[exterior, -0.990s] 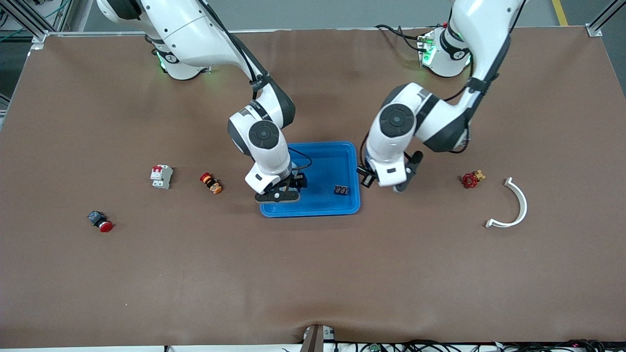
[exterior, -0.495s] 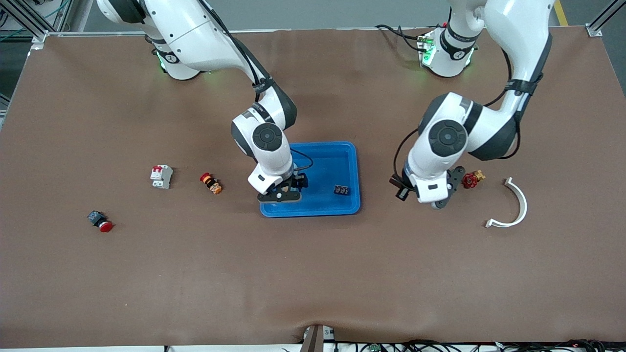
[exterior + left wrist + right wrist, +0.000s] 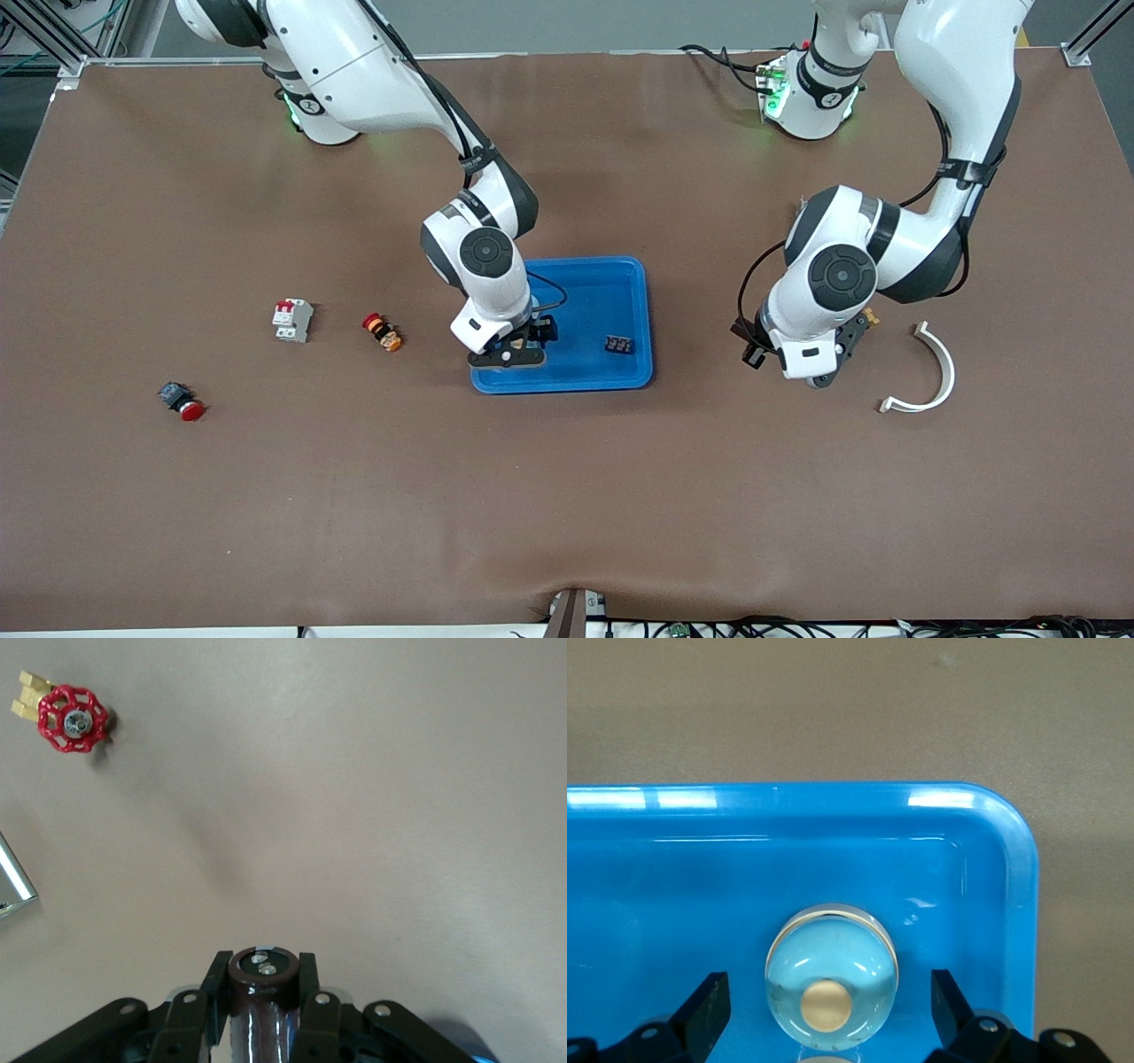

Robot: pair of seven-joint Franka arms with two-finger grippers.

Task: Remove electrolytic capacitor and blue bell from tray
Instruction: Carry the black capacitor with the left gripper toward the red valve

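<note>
The left gripper hangs over bare table between the tray and the white arc, its fingers clamped on the capacitor. The capacitor stands between the pads, its terminal end facing the wrist camera. The left forearm bends down from a raised elbow. The valve lies near this gripper; in the front view the wrist covers most of it.

The right gripper is low in the tray corner toward the right arm's end, nearest the front camera. Its fingers stand apart on either side of the bell, which rests on the tray floor. The right wrist points straight down. A small black part lies in the tray toward the left arm's end.

Since the earlier frames the left gripper has moved from the tray edge toward the valve. The right gripper has stayed at the bell.
</note>
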